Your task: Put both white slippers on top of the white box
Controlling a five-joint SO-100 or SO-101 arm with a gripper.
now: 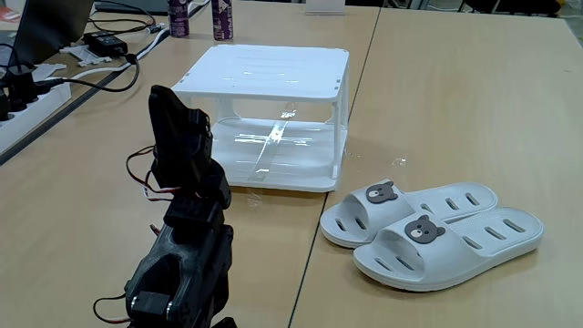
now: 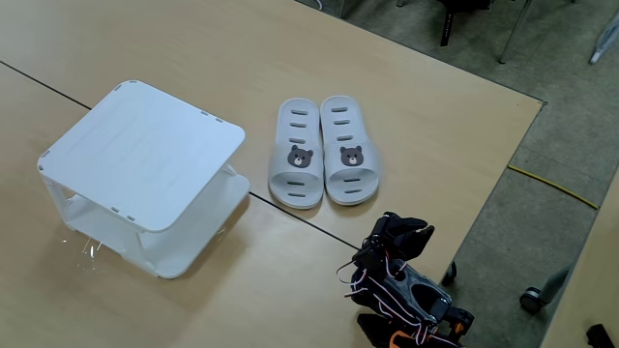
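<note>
though no writing legible, white slippers (image 2: 324, 151) bear bear-face badges (image 1: 383, 192).

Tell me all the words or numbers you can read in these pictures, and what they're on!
No words or numbers can be read.
The slippers carry only bear-face badges, no letters.
The white box is plain.
The purple bottles at the back have labels too blurred to read.

Your arm (image 1: 187, 228) is mostly black chunky plastic, with thin red, black and white wires (image 1: 141, 178) looping loose along its joints.
</note>
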